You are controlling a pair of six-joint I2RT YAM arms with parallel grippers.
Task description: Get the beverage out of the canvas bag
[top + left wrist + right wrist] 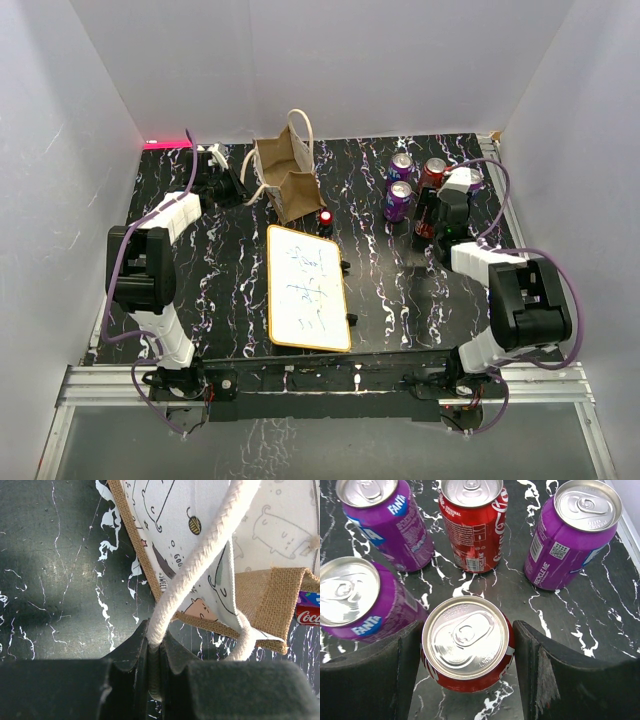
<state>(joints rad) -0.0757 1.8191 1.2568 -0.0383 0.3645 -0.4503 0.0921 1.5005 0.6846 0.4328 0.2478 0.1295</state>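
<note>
Canvas bag (278, 160) handle (201, 560) tight in left jaws, red can (467, 645) tight between right jaws, wrist views only.

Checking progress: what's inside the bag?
Cloth of the bag covers its inside in every view; no can shows in it. The left tool pinches a handle. What looks like a red-capped bottle stands just outside, by its near corner.

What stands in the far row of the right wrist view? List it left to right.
Purple Fanta aluminium can → red Coca-Cola aluminium can → purple aluminium can with a QR code.
</note>
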